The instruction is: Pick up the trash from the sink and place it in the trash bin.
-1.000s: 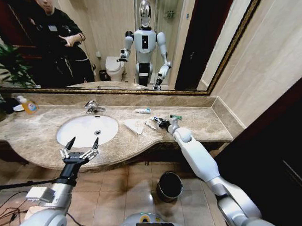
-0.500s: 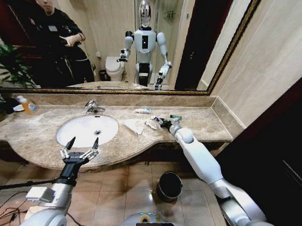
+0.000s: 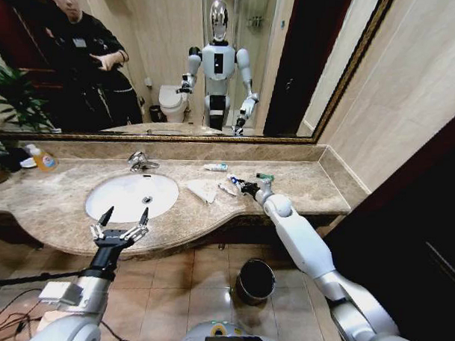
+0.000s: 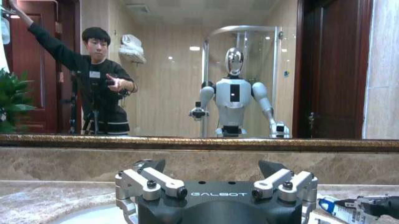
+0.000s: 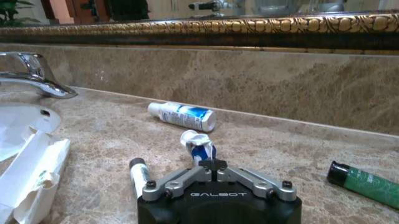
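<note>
My right gripper (image 5: 214,164) is shut on the end of a crumpled white-and-blue tube (image 5: 198,141), low over the marble counter to the right of the sink (image 3: 132,195). In the head view that gripper (image 3: 242,186) sits beside a white tissue (image 3: 203,189). More trash lies around it: a white-and-blue tube (image 5: 182,116) near the back wall, a green piece (image 5: 367,184) and a thin white stick with a black cap (image 5: 136,176). My left gripper (image 3: 119,230) hangs open at the counter's front edge, before the basin. The trash bin (image 3: 255,280) stands on the floor below the counter.
A chrome tap (image 3: 140,161) stands behind the basin. An orange-liquid bottle (image 3: 42,159) and a plant (image 3: 9,103) occupy the counter's far left. The mirror with its gilded frame (image 3: 214,138) runs along the back wall. Tiled floor surrounds the bin.
My right arm has edged slightly toward the front of the counter with the gripper still at the tube. The left arm has not moved.
</note>
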{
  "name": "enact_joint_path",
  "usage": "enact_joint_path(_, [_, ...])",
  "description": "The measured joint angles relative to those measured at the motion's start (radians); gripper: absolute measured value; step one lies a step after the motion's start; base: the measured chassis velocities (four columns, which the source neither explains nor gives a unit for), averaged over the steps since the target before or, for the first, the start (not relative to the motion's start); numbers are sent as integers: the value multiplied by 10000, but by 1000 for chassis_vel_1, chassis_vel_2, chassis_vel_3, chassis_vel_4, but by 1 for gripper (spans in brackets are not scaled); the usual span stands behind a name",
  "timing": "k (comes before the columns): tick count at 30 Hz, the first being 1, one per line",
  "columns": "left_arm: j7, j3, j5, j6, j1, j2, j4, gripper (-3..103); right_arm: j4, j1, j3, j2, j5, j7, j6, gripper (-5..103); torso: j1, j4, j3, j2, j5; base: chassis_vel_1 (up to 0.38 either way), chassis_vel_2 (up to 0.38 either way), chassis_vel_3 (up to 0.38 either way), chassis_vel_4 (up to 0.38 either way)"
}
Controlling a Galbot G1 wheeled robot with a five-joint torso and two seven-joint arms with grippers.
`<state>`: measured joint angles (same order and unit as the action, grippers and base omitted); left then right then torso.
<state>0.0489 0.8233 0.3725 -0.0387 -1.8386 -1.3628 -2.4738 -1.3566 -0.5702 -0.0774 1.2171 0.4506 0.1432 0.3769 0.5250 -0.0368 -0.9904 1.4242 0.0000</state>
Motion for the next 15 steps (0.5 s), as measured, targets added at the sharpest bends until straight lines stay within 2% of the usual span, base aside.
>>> enact_joint_path(15, [0,0,0,0,0,0,0,100,-1078,-342,-234,-403,437,-479,148,0,0,-1,0,0,0,0,0,0,0])
